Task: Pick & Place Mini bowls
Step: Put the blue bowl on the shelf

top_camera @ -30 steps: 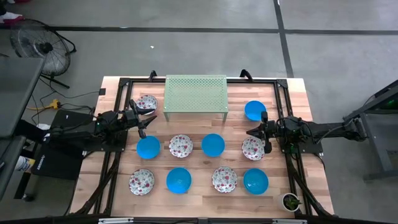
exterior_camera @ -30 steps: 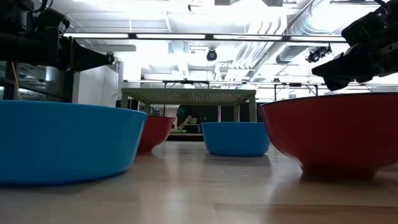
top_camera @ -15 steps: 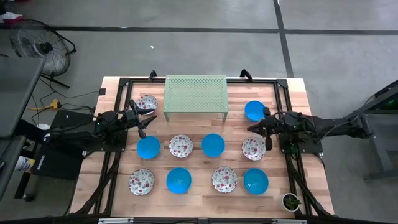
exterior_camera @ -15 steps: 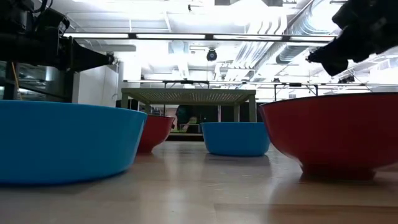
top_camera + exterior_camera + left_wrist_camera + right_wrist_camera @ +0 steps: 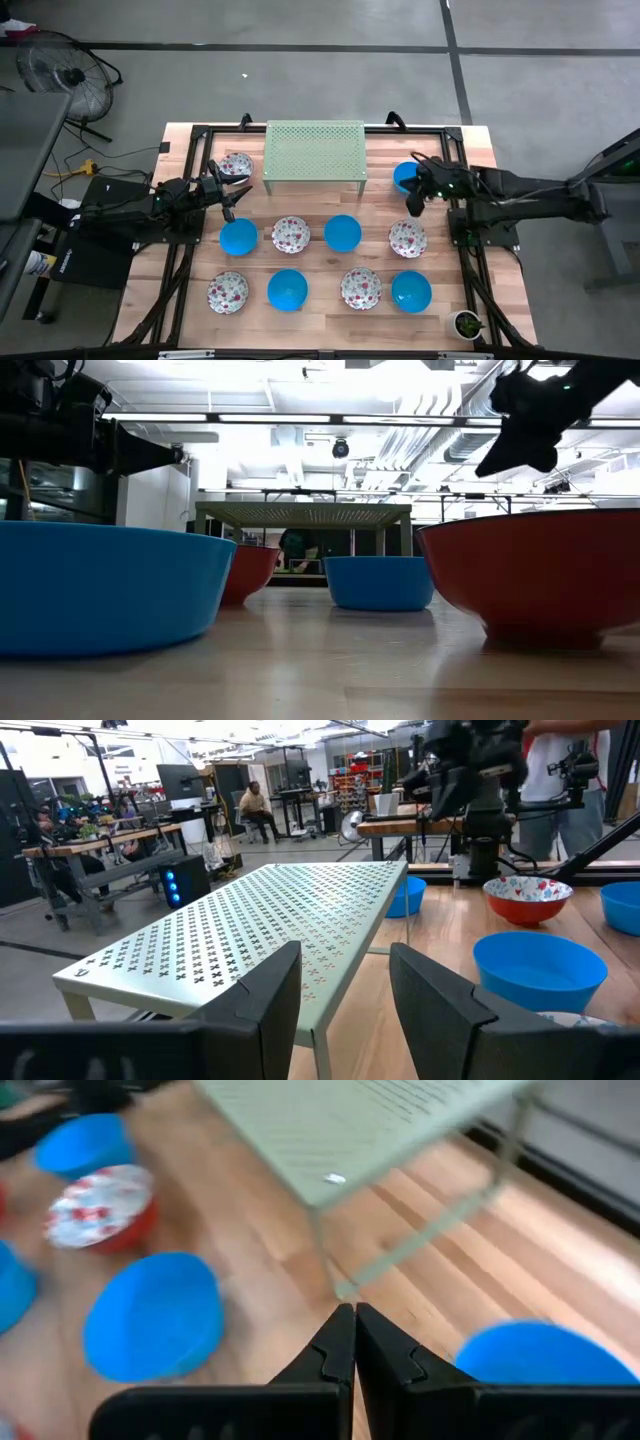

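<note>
Several mini bowls stand base-down on the wooden table (image 5: pixel 180 300), some blue (image 5: pixel 342 233), some white with red flowers (image 5: pixel 290 235). Above the table near the far-right blue bowl (image 5: pixel 404 178), my right gripper (image 5: pixel 412 205) hangs shut and tipped downward, touching nothing; its wrist view shows the shut fingertips (image 5: pixel 352 1342) over bare wood, beside that blue bowl (image 5: pixel 540 1358). My left gripper (image 5: pixel 228 203) waits open and level at the left, near a floral bowl (image 5: pixel 236 166), its fingers (image 5: pixel 270 995) facing the green rack (image 5: pixel 250 930).
The pale green perforated rack (image 5: pixel 314 152) stands on thin legs at the far middle of the table. Black frame rails (image 5: pixel 452 150) run along both sides. A small potted plant (image 5: pixel 467 323) sits at the near right corner. People show in the room beyond.
My right gripper has risen from beside the right floral bowl and swung toward the far edge, nearer the far-right blue bowl, tipping from level to pointing downward and rolling. It has stayed shut. No bowl has moved.
</note>
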`<action>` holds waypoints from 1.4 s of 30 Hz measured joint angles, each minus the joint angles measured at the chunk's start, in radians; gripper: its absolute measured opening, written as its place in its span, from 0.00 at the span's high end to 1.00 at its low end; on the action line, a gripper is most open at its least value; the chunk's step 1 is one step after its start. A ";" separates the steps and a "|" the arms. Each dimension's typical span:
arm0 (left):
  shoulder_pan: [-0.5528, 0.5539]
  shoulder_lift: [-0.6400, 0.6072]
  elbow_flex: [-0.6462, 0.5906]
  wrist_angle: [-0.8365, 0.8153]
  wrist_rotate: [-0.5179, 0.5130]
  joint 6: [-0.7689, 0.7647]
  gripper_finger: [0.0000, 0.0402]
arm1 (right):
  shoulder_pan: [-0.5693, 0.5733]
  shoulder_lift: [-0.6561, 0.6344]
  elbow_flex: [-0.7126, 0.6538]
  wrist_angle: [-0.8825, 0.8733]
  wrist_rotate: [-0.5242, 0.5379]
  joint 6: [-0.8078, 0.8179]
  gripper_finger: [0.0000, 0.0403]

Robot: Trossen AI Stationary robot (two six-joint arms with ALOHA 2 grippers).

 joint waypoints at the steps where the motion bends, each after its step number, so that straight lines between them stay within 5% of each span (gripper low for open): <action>1: 0.000 0.000 0.000 0.000 0.000 0.000 0.63 | -0.018 0.024 0.017 -0.021 0.000 0.029 1.00; 21: 0.000 0.000 0.000 0.000 0.000 0.000 0.63 | -0.284 0.442 0.206 -0.323 -0.210 0.080 0.98; 36: 0.000 0.000 0.000 0.000 0.000 0.000 0.63 | -0.317 0.686 0.340 -0.485 -0.212 -0.127 0.54; 42: 0.000 0.000 0.000 0.000 0.000 0.000 0.63 | -0.343 0.785 0.365 -0.479 -0.213 -0.137 0.46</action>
